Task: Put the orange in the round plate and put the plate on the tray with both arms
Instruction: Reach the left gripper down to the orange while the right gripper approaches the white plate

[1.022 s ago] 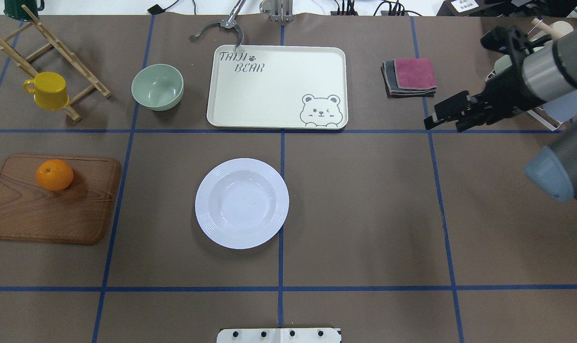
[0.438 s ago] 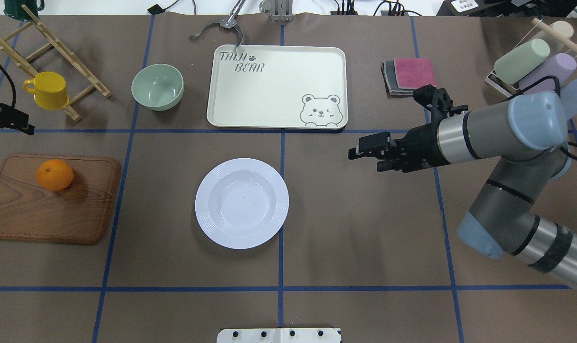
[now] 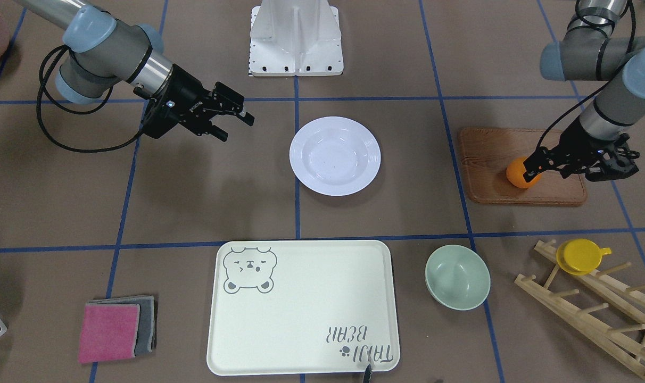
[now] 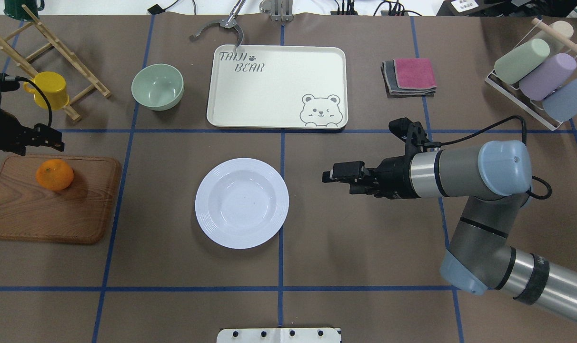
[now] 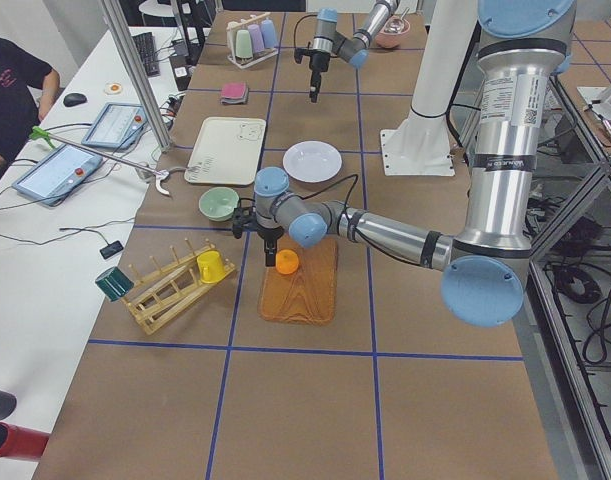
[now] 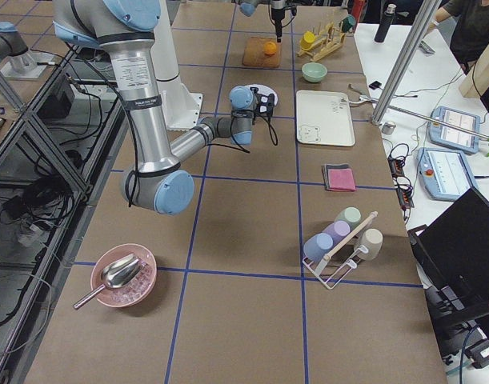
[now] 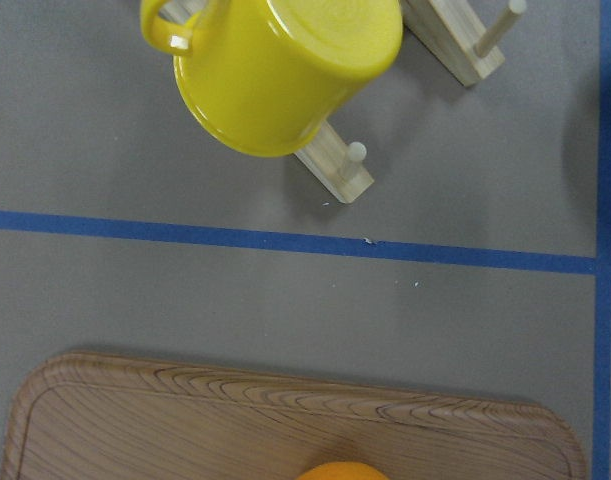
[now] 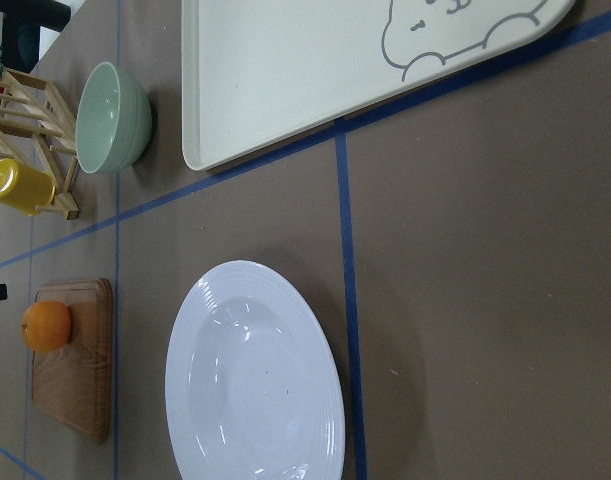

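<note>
Orange fruit, the orange (image 4: 54, 175), sits on the wooden board (image 4: 45, 214) at my left end of the table, toward the board's far edge. My left gripper (image 4: 55, 139) hangs over that far edge just beside the orange, with the jaws looking apart and nothing in them. In the front-facing view one finger overlaps the fruit, but I cannot tell if it touches. The round plate (image 4: 242, 203) is mid-table, flat and empty. My right gripper (image 4: 333, 175) hovers above the table on the plate's right side. It points at the plate, near it but apart, with jaws spread and holding nothing. The tray (image 4: 276, 85) lies beyond the plate, well apart from it. Green bowl (image 4: 157, 87) just left of the tray. Yellow cup (image 4: 48, 90) on the wooden rack (image 4: 55, 45). Folded cloths (image 4: 412, 76) right of the tray.
</note>
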`<state>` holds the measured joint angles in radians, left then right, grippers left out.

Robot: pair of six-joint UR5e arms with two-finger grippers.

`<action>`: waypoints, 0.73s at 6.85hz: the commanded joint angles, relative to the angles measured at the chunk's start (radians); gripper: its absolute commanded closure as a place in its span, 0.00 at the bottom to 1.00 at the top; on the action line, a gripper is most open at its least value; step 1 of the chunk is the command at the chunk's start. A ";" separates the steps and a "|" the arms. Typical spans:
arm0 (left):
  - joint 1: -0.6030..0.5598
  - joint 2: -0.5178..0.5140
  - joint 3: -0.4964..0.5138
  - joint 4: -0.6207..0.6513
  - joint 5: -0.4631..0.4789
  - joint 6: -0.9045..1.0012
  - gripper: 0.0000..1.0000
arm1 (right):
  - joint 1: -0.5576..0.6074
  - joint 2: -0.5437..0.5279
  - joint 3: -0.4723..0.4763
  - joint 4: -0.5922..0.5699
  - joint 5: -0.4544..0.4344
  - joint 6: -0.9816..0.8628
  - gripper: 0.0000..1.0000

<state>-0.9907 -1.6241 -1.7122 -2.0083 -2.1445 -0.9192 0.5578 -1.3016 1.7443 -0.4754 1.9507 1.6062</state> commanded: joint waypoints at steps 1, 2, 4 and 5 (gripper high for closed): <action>0.047 0.012 0.012 -0.032 0.037 -0.035 0.03 | -0.006 -0.002 0.000 0.003 -0.009 0.001 0.01; 0.065 0.013 0.022 -0.032 0.038 -0.038 0.03 | -0.016 -0.002 0.000 0.001 -0.034 0.001 0.01; 0.078 0.027 0.026 -0.033 0.038 -0.040 0.03 | -0.022 0.001 0.000 0.001 -0.042 0.001 0.01; 0.090 0.029 0.028 -0.033 0.038 -0.040 0.04 | -0.032 0.002 0.000 0.001 -0.045 0.001 0.01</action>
<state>-0.9130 -1.6003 -1.6872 -2.0411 -2.1064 -0.9583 0.5349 -1.3015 1.7442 -0.4740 1.9100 1.6076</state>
